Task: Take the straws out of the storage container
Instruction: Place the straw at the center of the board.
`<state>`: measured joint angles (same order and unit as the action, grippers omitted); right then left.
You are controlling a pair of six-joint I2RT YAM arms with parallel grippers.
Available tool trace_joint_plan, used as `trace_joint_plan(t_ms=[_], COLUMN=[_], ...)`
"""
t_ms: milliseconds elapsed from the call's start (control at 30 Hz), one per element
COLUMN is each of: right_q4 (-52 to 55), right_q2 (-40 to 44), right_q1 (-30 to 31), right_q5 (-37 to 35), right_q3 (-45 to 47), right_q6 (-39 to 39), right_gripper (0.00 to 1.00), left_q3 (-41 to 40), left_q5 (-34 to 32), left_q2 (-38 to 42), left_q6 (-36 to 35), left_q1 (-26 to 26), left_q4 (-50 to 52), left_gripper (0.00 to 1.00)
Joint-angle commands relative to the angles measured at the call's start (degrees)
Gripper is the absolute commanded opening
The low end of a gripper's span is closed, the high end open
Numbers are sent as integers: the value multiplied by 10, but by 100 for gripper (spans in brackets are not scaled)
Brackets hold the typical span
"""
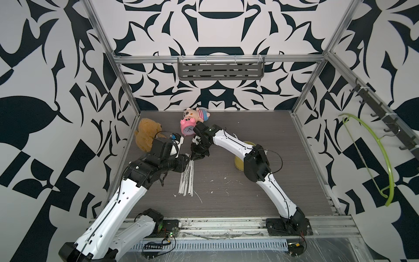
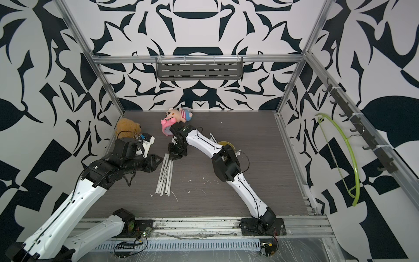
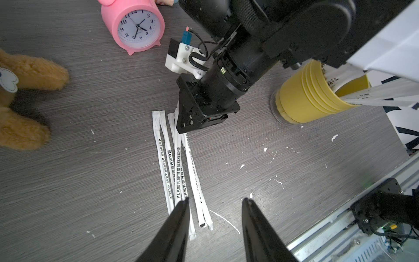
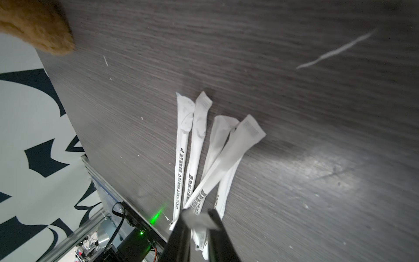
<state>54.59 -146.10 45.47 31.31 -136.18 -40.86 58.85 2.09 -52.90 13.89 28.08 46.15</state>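
Handling a straw at the laid pile
My right gripper (image 4: 199, 215) sat low over the straws (image 3: 169, 158) flat on the table (image 1: 249, 192), one wrapped straw (image 4: 229, 154) between its narrowly parted jaws; pinched or loosed, I could not tell. My left gripper (image 3: 217, 200) hung open, empty, above their near ends. Next called for lifting clear and reaching to the storage container (image 3: 306, 97), upright well to the right, more straws poking out. Loose white scraps (image 3: 242, 167) flecked the dark woodgrain; pink alarm clock (image 3: 133, 27), brown teddy (image 3: 29, 72), patterned walls (image 1: 45, 113) behind
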Motion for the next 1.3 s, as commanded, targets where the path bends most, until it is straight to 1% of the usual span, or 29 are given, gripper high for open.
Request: trace_joint_plan(t_ms=[0, 233, 467, 633, 833, 933, 1000, 1133, 1200, 1267], right_q4=[-3, -6, -2, 1, 33, 58, 68, 74, 73, 68], right_q2=[11, 19, 49, 118, 214, 265, 304, 383, 422, 461], right_q1=[3, 3, 1, -7, -24, -33, -38, -51, -62, -72], right_q5=[7, 4, 1, -16, -73, -116, -161, -223, -244, -262], right_q3=[-29, -29, -34, -40, -40, -33, -9, 55, 92, 129], right_q6=[-2, -1, 6, 22, 68, 102, 126, 159, 171, 183], right_gripper=[23, 25, 25, 25, 24, 24, 24, 24, 24, 24], left_q3=[-6, -1, 1, 4, 6, 2, -2, -6, -6, -1], left_q5=[10, 6, 11, 20, 39, 59, 80, 118, 121, 118], left_q2=[1, 4, 3, 6, 41, 52, 54, 38, 22, 0], left_q6=[-5, -4, -4, -14, -23, -28, -24, -8, -15, -43], left_q1=[-2, -3, -2, -3, -2, -2, -2, 6, 27, 56], left_q4=[-7, -5, -12, -21, -72, -107, -136, -198, -231, -259], left_gripper=[44, 44, 43, 42, 40, 40, 40, 39, 39, 39])
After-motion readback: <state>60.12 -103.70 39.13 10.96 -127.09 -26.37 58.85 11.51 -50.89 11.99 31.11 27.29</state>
